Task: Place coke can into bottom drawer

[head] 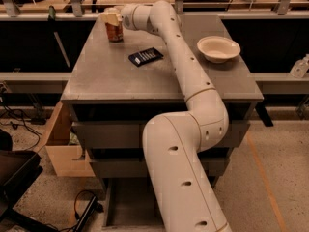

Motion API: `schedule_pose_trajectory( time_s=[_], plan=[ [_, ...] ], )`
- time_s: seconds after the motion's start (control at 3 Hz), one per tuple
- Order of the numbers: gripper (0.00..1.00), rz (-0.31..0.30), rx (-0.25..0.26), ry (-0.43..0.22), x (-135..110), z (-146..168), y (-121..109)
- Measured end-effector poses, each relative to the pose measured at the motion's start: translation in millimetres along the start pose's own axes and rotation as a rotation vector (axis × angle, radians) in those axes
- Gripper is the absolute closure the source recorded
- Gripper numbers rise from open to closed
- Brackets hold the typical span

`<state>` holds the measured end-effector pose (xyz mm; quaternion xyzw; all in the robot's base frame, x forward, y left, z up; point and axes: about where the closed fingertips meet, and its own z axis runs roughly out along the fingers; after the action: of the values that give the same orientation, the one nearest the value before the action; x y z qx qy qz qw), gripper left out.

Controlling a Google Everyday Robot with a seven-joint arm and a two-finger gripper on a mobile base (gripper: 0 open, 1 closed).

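Coke can (115, 33) is standing upright near the far left corner of the grey cabinet top (101, 79), and I am watching the gripper (111, 18) sitting right over its upper end, touching or all but touching the rim. I am not managing to tell from this view how far the gripper is opened, or whether it is actually gripping the can. The white arm (190, 81) is reaching diagonally across the top from the near right, rising out of the big base segment that is filling the lower middle of my view. A flat black device (145, 56) with pale buttons is lying to the near right of the can, apart from it, and the arm is passing just beside it. A cream bowl (218, 49) is sitting well apart on the right side of the top. Down at floor level the bottom drawer (126, 204) is standing pulled out, its right part hidden behind the arm. A cardboard box (58, 151) is resting on the floor just left of the cabinet
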<state>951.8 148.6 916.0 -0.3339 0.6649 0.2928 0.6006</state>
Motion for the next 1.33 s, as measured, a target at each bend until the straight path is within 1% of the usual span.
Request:
schedule_pose_trajectory(
  time_s=[0.33, 0.67, 1.0, 1.33],
  plan=[
    [0.94, 0.001, -0.004, 0.002, 1.7, 2.8, 2.3],
    [1.00, 0.002, -0.006, 0.003, 2.7, 4.7, 3.9],
    [1.00, -0.007, -0.025, 0.009, -0.9, 7.7, 12.6],
    [1.00, -0.069, -0.054, 0.021, -38.9, -4.7, 30.3]
  ],
)
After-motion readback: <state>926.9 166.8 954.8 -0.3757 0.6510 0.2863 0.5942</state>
